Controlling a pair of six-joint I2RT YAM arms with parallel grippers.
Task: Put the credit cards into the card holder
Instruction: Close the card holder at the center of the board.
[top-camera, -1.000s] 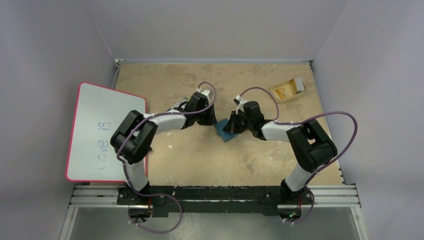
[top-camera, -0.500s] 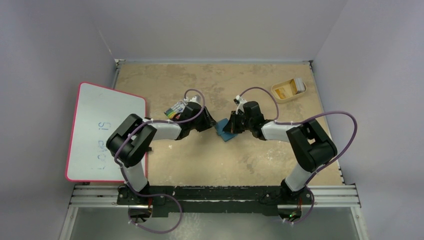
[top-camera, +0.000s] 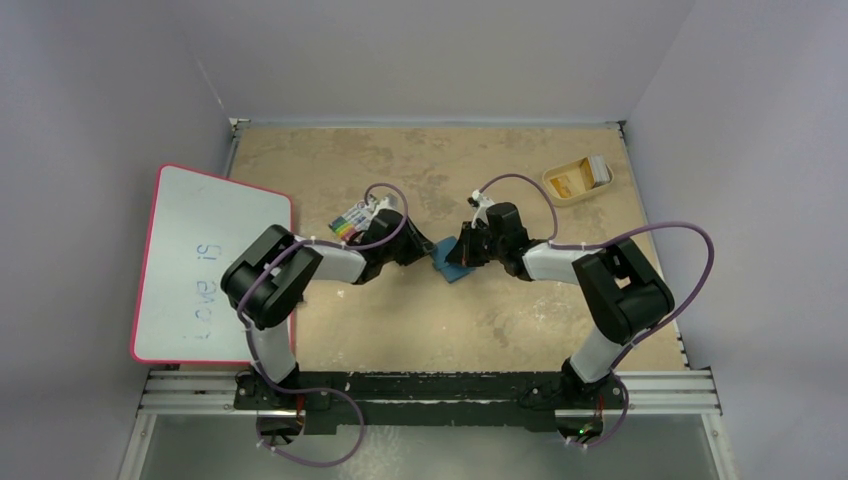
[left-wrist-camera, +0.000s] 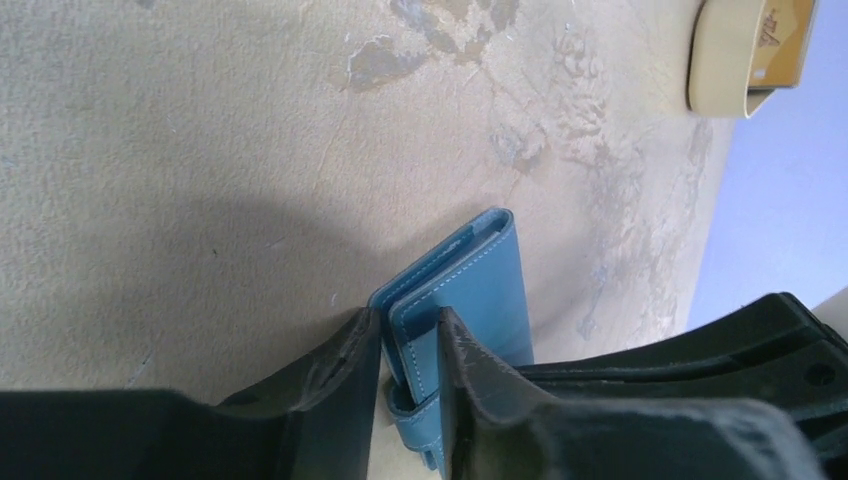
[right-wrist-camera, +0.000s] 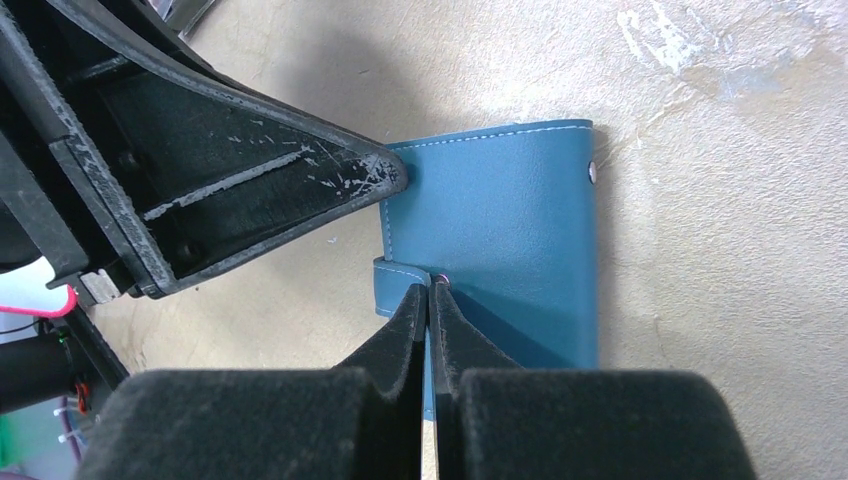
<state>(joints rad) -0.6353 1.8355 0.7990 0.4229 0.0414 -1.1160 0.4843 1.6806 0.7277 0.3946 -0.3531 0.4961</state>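
Currently the card holder (top-camera: 450, 265) lies mid-tabletop, between both arms. The left gripper (left-wrist-camera: 405, 322) is closing on its thick folded edge. The right gripper (right-wrist-camera: 429, 290), fingers pressed together, nips a thin leaf of it. The credit cards (top-camera: 571, 182) sit in the tan tray (top-camera: 549, 184) near the far right corner.

The tray (top-camera: 549, 182) lies behind, right of card holder (top-camera: 446, 268).
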